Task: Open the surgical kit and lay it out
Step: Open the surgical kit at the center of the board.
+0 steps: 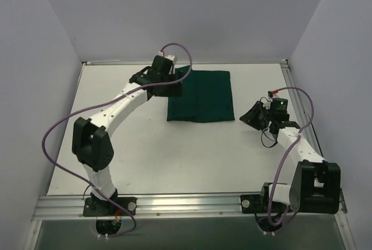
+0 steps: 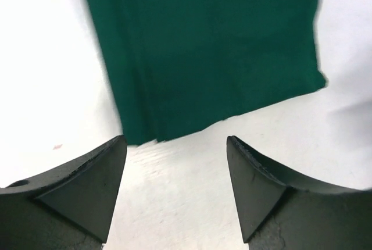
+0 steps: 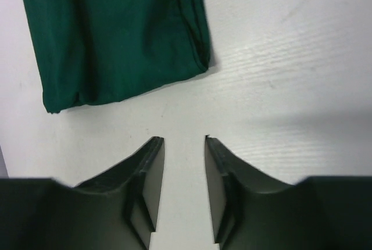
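The folded wrap (image 1: 200,96) lies on the table (image 1: 174,157). The left gripper (image 2: 175,142) gapes empty, seemingly just off its edge. The right gripper (image 3: 184,140) has fingers narrowly apart, empty.

I'm working over a white table (image 1: 145,157) with a metal rail (image 1: 186,203) along its near edge. The only large thing lying on it is the wrap (image 1: 203,96), dark green, folded flat into a rough rectangle in the far half, a little right of centre. My right wrist view shows layered folds along one side and a rounded corner. A tiny reddish fleck (image 2: 57,146) sits on the bare surface beside the cloth.
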